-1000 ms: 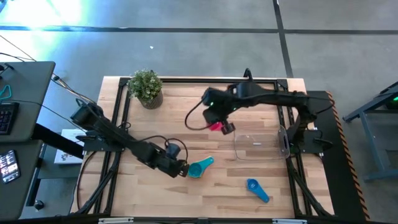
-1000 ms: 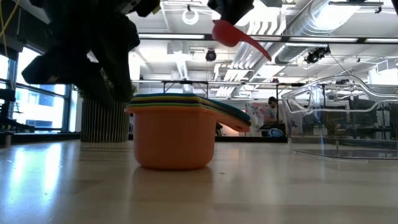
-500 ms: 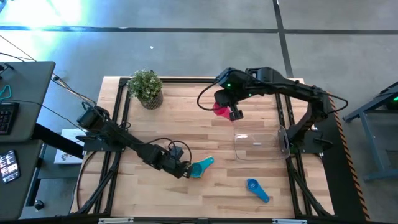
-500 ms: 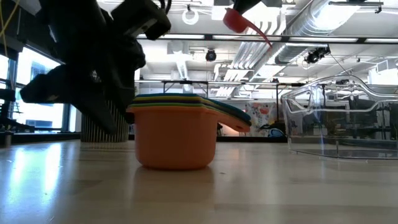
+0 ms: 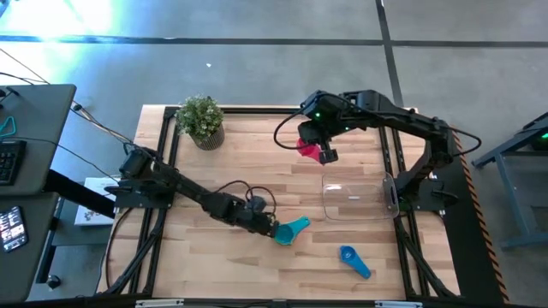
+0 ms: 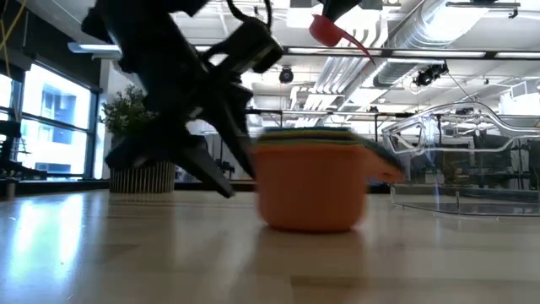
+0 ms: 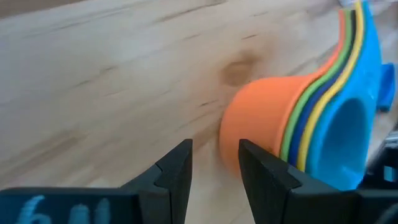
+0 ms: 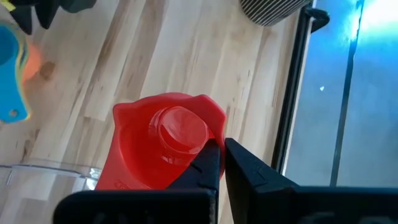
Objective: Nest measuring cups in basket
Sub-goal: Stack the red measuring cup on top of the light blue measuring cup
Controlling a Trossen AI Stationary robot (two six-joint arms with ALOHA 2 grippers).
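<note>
A nested stack of measuring cups (image 5: 289, 231), orange outermost and teal on top, stands upright on its base near the table's near-middle (image 6: 310, 186) (image 7: 280, 130). My left gripper (image 5: 272, 229) (image 7: 216, 155) is low at the stack's left side, with a narrow gap between its fingers. My right gripper (image 5: 321, 154) (image 8: 221, 155) is high over the far half of the table, shut on the magenta cup (image 5: 306, 151) (image 6: 329, 32). The clear basket (image 5: 360, 201) (image 6: 460, 160) sits on the table to the right. A blue cup (image 5: 354, 259) lies alone near the near edge. My left gripper's fingertips (image 7: 245, 152) meet the orange outer cup's wall (image 7: 233, 140) low down, slanting steeply downward, from the table's left. The stack stays upright on the table. My right gripper pinches the magenta cup at its rim (image 8: 208, 134), away from the handle. The cup is lifted clear and tilted, handle (image 6: 359, 52) slanting downward.
A potted plant (image 5: 202, 121) stands at the table's far left corner. Black frame rails run along the table's left and right edges. Bare wood lies between the stack and the basket.
My left gripper has moved toward the table's right, and the stack has slid right along the table with it, staying upright. My right gripper has carried the magenta cup up and toward the far-right, then nearly stopped.
</note>
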